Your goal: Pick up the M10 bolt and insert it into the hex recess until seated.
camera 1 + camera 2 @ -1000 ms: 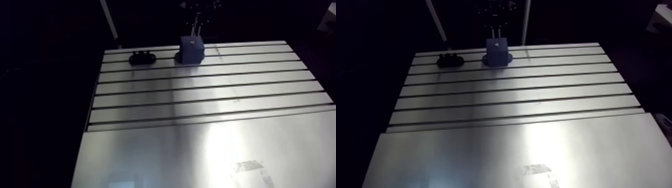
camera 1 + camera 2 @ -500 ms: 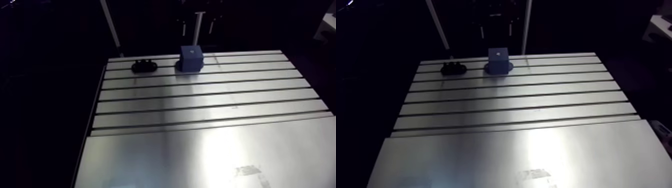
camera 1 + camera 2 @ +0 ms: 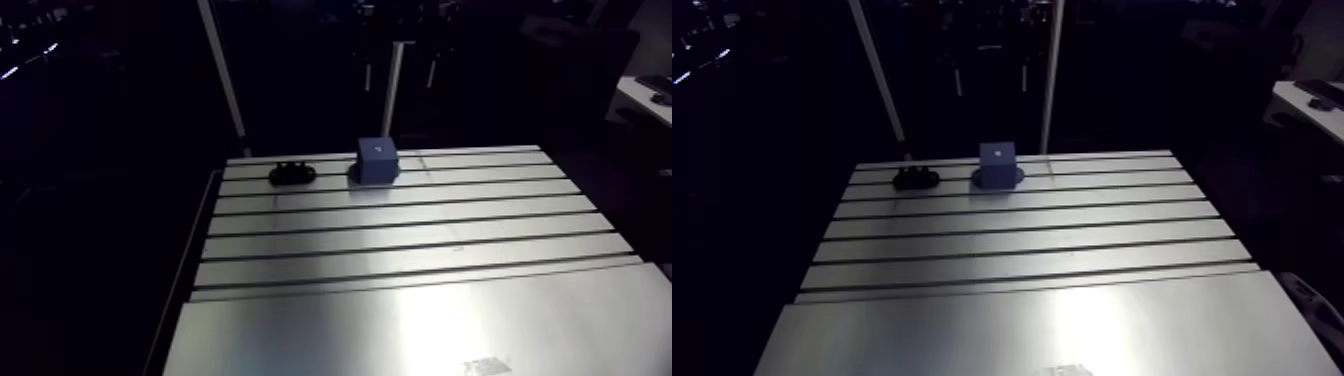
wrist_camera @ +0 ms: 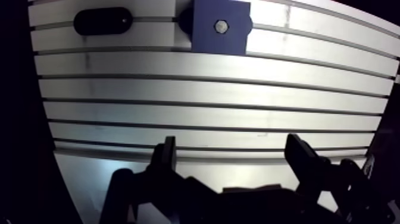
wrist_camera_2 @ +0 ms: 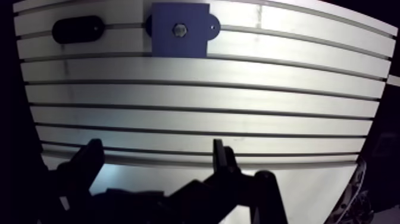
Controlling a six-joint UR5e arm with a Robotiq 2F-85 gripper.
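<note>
At the far left of the tabletop (image 3: 400, 240) lies a black oval piece (image 4: 102, 21). Just to its right stands the blue block (image 4: 205, 42). The bolt (image 4: 221, 25) sits in the hole in the middle of the block's top, and only its shiny six-sided head shows. Both things are in the same spots as before. The pincer (image 4: 234, 156) has changed. Earlier it hung right over the block. Now it has pulled up and back, well apart from the block, with many bare slots of the tabletop in between. Its two fingers (image 4: 168, 156) are spread wide and hold nothing.
</note>
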